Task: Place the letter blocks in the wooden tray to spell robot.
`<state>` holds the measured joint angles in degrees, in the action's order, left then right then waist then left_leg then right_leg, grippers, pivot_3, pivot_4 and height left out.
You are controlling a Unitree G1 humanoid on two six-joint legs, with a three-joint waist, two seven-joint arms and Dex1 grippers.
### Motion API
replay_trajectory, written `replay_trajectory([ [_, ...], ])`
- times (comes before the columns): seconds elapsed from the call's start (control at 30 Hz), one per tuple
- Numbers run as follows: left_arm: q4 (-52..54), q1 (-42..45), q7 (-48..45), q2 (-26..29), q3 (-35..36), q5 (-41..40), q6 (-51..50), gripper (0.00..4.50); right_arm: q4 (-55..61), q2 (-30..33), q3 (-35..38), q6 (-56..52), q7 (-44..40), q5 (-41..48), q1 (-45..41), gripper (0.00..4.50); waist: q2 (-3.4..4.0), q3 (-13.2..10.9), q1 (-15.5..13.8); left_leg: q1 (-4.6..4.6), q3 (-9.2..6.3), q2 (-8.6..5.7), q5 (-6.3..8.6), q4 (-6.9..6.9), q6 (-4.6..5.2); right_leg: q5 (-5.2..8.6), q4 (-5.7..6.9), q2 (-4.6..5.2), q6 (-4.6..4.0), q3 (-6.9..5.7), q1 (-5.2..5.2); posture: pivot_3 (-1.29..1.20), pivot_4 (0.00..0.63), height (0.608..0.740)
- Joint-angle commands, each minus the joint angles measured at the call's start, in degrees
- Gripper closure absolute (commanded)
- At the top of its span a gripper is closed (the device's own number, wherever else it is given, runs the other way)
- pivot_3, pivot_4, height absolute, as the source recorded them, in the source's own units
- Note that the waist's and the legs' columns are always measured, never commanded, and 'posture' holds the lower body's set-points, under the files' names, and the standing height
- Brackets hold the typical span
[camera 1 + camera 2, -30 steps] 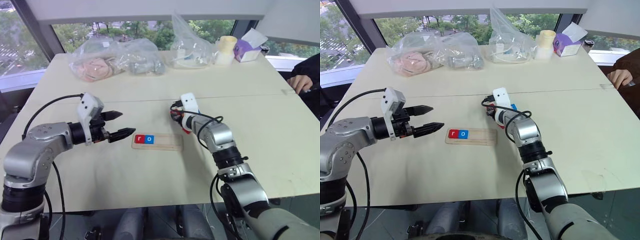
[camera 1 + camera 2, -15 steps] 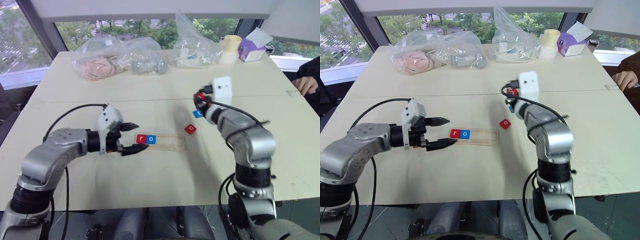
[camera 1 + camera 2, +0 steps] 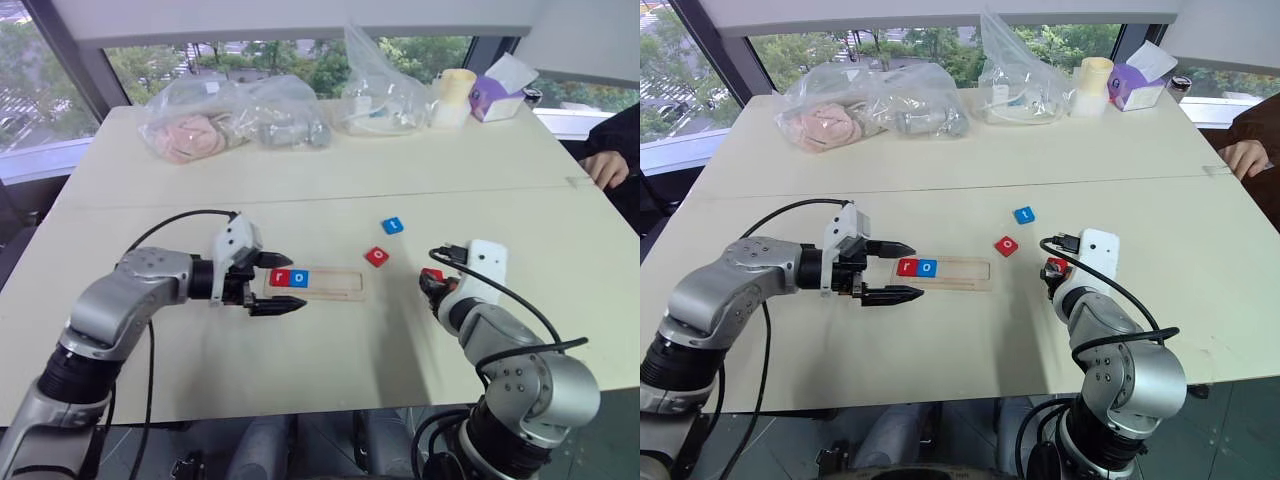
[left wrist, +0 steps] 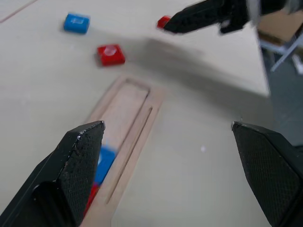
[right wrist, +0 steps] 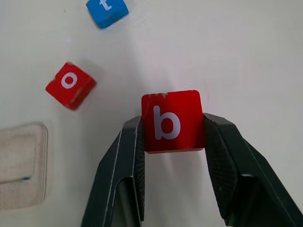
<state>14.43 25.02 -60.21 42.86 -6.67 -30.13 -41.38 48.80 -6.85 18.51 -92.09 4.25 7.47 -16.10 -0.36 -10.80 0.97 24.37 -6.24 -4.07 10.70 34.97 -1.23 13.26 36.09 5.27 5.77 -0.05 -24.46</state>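
Red r, blue o in wooden tray; red b pinched aloft.

**Clutter along the far edge of the pale table**

Pale cream rectangular table, seam across the middle. At the far edge: two crumpled clear plastic bags with pinkish and grey contents, another clear plastic bag standing upright, cream cylindrical roll, purple tissue box. At the right edge, a person's hand in a dark sleeve.
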Motion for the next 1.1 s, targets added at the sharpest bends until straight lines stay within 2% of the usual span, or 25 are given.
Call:
replay_trajectory([
  [0.03, -0.1, 1.4, -1.4, 0.3, 0.1, 0.5, 1.7, 0.00, 1.5, -3.1, -1.8, -0.4, 1.0, 0.4, 1.4, 3.33, 0.00, 0.0, -0.1, 0.03, 0.00, -0.01, 0.00, 0.00, 0.00, 0.00, -0.02, 0.03, 0.00, 0.00, -0.01, 0.00, 0.150, 0.740],
  [0.1, 0.5, 1.3, -1.4, 0.2, 0.0, 0.6, 1.6, 0.00, 1.0, -3.9, -2.1, -0.4, 1.2, 0.6, 2.0, 3.33, 0.00, 0.0, -0.1, 0.05, 0.00, -0.04, 0.00, -0.01, 0.00, 0.00, -0.07, 0.07, 0.01, -0.02, -0.01, 0.00, 0.150, 0.740],
  [0.3, 1.8, 0.3, -1.3, 0.6, 0.0, 0.8, 1.4, 0.00, 0.1, -3.8, -1.8, -0.4, 1.2, 1.4, 2.5, 0.31, 0.00, 0.0, 0.0, 0.06, 0.00, -0.04, 0.00, -0.07, 0.00, 0.00, -0.08, 0.10, 0.01, -0.02, -0.05, 0.00, 0.150, 0.740],
  [0.33, 1.8, 0.3, -1.3, 0.6, 0.1, 0.8, 1.4, 0.00, 0.1, -3.3, -2.0, -0.4, 1.1, 1.6, 2.5, 0.06, 0.00, 0.0, 0.0, 0.06, 0.00, -0.04, 0.00, -0.07, 0.00, 0.00, -0.08, 0.10, 0.01, -0.02, -0.05, 0.00, 0.150, 0.740],
  [0.43, 1.6, 0.2, -1.7, 1.1, 0.4, 0.9, 1.5, 0.00, 0.5, 5.9, -2.4, -0.4, -3.3, 3.3, -0.4, 0.06, 0.05, 0.0, 0.0, 0.05, -0.01, -0.03, 0.00, -0.10, 0.00, 0.01, -0.09, 0.10, 0.01, -0.03, -0.04, 0.00, 0.150, 0.740],
  [0.5, 1.5, 0.5, -2.2, 1.4, 0.6, 0.6, 1.6, 0.00, -0.4, 14.1, -2.9, 3.6, -7.6, 4.4, -1.8, 0.06, 0.10, -0.1, 0.0, 0.10, 0.03, -0.07, 0.00, -0.08, 0.00, 0.01, -0.10, 0.14, 0.01, -0.03, -0.07, 0.00, 0.150, 0.740],
  [0.63, 3.5, 1.0, -6.6, 3.3, 0.8, -2.1, 0.8, 0.00, -7.3, 34.0, -3.1, 29.0, -34.6, 12.0, 4.8, 0.06, 0.05, -0.1, -0.2, 0.10, 0.06, -0.09, 0.01, -0.02, 0.00, 0.06, -0.29, 0.20, 0.11, -0.13, 0.11, 0.00, 0.150, 0.740],
  [0.7, 5.8, 0.6, -8.9, 5.1, 0.8, -3.7, -0.2, 0.00, -12.1, 41.0, -2.8, 40.4, -46.1, 13.5, 10.7, 0.06, 0.01, -0.1, -0.2, 0.09, -0.01, 0.02, 0.05, -0.17, 0.07, 0.16, -0.67, 0.17, 0.29, -0.29, 0.32, 0.00, 0.150, 0.740],
  [0.77, 7.9, 0.3, -10.6, 7.0, 0.5, -4.4, -0.8, 0.00, -18.0, 45.9, -3.4, 50.0, -53.4, 12.9, 14.7, 0.06, -0.01, -0.1, -0.2, 0.10, 0.01, -0.01, 0.14, -0.23, 0.21, 0.15, -0.78, 0.18, 0.27, -0.29, 0.36, 0.00, 0.150, 0.740],
  [0.9, 10.6, -0.6, -11.9, 9.9, 0.1, -4.0, -0.5, 0.00, -27.3, 49.8, -5.8, 62.6, -59.8, 11.5, 16.7, 0.06, -0.01, -0.1, 0.1, 0.08, 0.32, -0.07, 0.23, -0.16, 0.37, 0.12, -0.78, 0.26, 0.28, -0.06, 0.32, 0.00, 0.150, 0.740],
  [1.1, 10.6, -2.1, -8.1, 9.5, 1.1, -3.5, -1.3, 0.00, -40.0, 49.4, -11.6, 74.1, -61.3, 7.6, 12.2, 0.06, -0.03, -0.1, -0.3, 0.05, 0.24, -0.01, 0.24, 0.11, 0.36, 0.10, -0.69, 0.29, 0.27, -0.10, 0.44, 0.00, 0.150, 0.740],
])
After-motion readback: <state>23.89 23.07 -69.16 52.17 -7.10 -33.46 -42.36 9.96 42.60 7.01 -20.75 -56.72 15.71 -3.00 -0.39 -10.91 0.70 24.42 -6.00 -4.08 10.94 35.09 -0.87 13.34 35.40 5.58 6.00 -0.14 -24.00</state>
